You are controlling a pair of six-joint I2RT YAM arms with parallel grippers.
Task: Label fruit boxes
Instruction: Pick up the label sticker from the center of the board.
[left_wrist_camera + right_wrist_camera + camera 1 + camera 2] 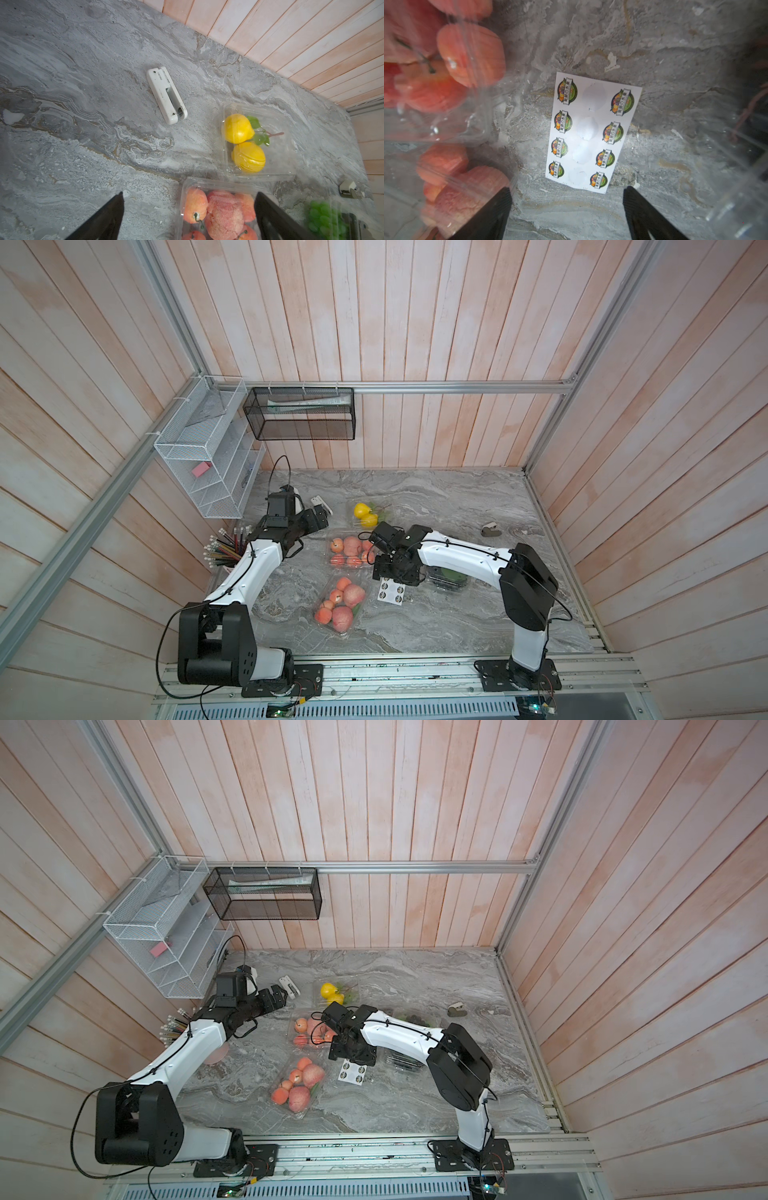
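Jaws of the right gripper (566, 189) stand apart, empty, above the sticker sheet (591, 133), which bears 8 stickers and 4 bare spots. The left gripper (189, 193) is spread wide too, holding nothing. On the marble table (457, 614) lie the yellow-fruit box (365, 514), far apple box (349, 551), near apple box (338, 605) and grape box (449, 578), the sheet between the last 2.
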